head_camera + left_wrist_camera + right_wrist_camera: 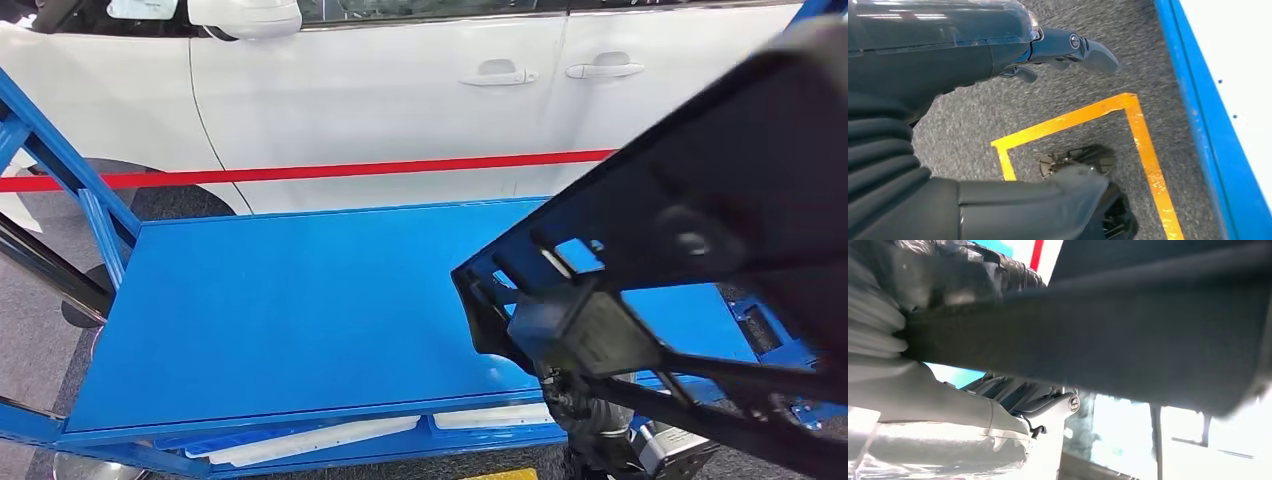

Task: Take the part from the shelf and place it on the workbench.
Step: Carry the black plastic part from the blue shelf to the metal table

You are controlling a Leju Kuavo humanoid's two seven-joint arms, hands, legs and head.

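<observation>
A large black plastic part, an open frame of ribs and struts, takes up the right half of the head view, from the upper right corner down to the lower right. It hangs above the right end of the blue workbench, whose flat top spreads across the middle of the frame; whether the part touches the top cannot be told from here. The right hand comes up beneath the part at lower centre-right, mostly hidden by it, and appears to hold it. In the right wrist view the same dark part lies as a broad band across the frame, with the right hand pressed close under it; how the fingers lie on it cannot be told.

In the left wrist view the left hand hangs over grey carpet, its fingers held straight and apart, holding nothing. Yellow floor tape marks a corner on the carpet below it, and the workbench's blue edge runs down the right side of that frame.

Behind the workbench, across the top of the head view, stands a white car, with a red barrier tape stretched in front of its doors.
</observation>
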